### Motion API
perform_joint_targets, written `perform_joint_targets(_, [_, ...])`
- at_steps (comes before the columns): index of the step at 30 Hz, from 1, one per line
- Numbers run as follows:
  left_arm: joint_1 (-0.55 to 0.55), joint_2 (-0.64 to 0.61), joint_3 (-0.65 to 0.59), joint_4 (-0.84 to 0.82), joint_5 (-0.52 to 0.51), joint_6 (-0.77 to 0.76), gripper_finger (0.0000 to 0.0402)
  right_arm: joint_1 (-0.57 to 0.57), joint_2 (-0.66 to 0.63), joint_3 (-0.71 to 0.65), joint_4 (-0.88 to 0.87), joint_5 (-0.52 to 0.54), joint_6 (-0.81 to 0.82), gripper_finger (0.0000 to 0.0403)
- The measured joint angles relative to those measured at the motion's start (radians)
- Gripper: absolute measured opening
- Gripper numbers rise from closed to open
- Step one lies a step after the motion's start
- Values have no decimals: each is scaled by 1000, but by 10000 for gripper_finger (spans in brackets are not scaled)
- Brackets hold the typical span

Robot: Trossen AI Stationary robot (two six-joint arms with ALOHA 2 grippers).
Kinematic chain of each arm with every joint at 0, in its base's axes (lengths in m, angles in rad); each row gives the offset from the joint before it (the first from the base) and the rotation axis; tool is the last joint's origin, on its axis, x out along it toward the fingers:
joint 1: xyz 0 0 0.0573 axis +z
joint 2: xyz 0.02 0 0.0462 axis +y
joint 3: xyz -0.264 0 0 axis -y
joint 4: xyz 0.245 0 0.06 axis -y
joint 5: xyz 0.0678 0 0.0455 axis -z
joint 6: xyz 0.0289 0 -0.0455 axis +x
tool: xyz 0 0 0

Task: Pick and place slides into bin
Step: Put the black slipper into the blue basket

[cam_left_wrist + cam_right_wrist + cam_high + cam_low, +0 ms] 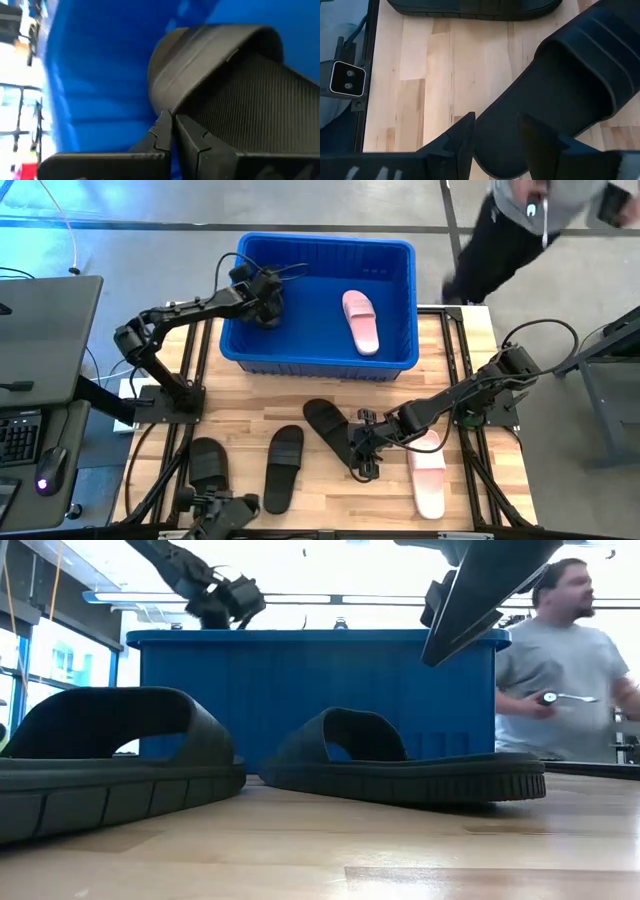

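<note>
Slides first: I count six from my high view, four black and two pink. One pink slide (361,321) lies inside the bin (400,255), right of its centre. The second pink slide (428,477) lies on the worktop (320,415) at the lower right of the frame, partly under the right arm. Two black slides sit at the lower left on the wood: one (207,462) near the left edge, another (283,467) just beside it to the right. A third black slide (331,432) lies tilted at the lower centre, and my right hand (364,457) is open over its end; the right wrist view shows both fingers (460,140) straddling the sole's rim. The fourth black slide (225,85) is gripped by my left hand (262,305), which hangs over the left part of the bin; the left wrist view shows its fingertips pinched shut on the slide's edge against the blue interior.

From the low view, two black slides stand in front of the bin wall, and both arms come in from the top.

A person (540,220) stands beyond the worktop at the upper right of the frame.
</note>
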Motion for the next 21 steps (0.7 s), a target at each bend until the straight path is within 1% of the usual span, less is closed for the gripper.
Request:
perform_joint_targets(2, [30, 0, -28, 3, 29, -7, 0, 0, 0, 0, 0, 13, 0, 139])
perform_joint_targets(5, [63, 0, -65, 26, 102, -3, 0, 0, 0, 0, 0, 52, 0, 139])
perform_joint_targets(8, [74, -6, -91, 81, 120, 5, 0, 0, 0, 0, 0, 80, 0, 139])
perform_joint_targets(12, [77, -5, -93, 98, 130, 42, 5, 0, 0, 0, 0, 76, 1, 139])
perform_joint_targets(15, [71, -5, -94, 102, 135, 49, 24, 0, 0, 0, 0, 76, 0, 139])
perform_joint_targets(21, [71, -4, -93, 96, 151, 48, 84, -6, 0, 0, 0, 90, 0, 139])
